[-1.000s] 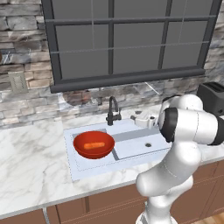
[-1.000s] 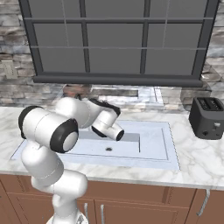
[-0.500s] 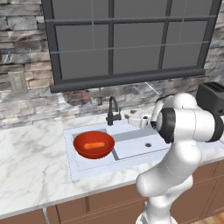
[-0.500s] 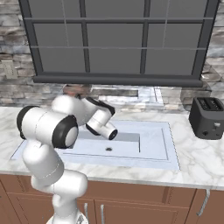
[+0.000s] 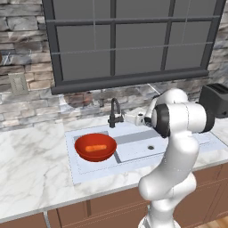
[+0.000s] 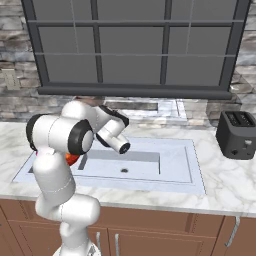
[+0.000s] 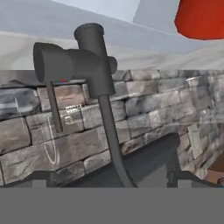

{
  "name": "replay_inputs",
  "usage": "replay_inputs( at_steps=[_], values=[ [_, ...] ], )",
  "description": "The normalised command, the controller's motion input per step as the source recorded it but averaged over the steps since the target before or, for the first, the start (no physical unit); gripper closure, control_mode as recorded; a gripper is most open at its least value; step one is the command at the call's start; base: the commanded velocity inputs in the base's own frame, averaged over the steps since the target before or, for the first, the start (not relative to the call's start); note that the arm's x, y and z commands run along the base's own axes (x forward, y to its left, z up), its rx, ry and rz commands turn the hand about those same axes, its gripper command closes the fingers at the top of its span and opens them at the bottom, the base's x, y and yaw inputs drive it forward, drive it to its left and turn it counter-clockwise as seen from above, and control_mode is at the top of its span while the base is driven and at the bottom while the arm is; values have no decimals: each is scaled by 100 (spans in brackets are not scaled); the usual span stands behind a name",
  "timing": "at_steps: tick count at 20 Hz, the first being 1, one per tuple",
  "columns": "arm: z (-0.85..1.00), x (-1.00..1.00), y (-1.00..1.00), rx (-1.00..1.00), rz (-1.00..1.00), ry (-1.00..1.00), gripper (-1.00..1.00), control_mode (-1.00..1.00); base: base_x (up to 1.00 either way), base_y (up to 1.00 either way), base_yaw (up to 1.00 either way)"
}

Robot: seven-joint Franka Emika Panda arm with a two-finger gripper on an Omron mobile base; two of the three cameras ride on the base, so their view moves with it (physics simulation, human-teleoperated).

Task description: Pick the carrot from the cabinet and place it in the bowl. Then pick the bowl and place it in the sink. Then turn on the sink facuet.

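Note:
The red bowl (image 5: 95,147) sits in the left basin of the sink (image 5: 133,151) with the orange carrot (image 5: 95,148) lying inside it. A black gooseneck sink faucet (image 5: 115,114) stands at the sink's back edge. My gripper (image 5: 130,118) hovers just right of the faucet, pointing at it, open and empty. The hand view is rolled over: the faucet (image 7: 90,61) with its thin side lever (image 7: 53,109) fills the middle, close in front of my gripper (image 7: 109,179), and the bowl (image 7: 201,19) shows at the top right. The arm hides most of the bowl (image 6: 73,159) in the right base view. The cabinet is below the counter.
A black toaster (image 6: 239,135) stands on the marble counter (image 5: 35,156) right of the sink. A stone wall and a dark-framed window (image 5: 129,40) rise right behind the faucet. The right basin (image 6: 130,162) holds nothing.
The hand has swung left from above the right basin toward the faucet. The bowl and carrot have stayed put, and the jaws have stayed open.

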Motion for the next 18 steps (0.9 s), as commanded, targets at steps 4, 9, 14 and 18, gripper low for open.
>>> replay_inputs(
  at_steps=[4,9,14,18],
  values=[
    [-40,53,-6,1,0,0,-100,-100,0,0,0],
    [-46,43,-5,0,0,0,-100,-100,0,0,0],
    [-8,32,-3,3,0,0,-100,-100,0,0,0],
    [8,13,0,5,-2,0,-100,-100,0,0,0]
  ],
)
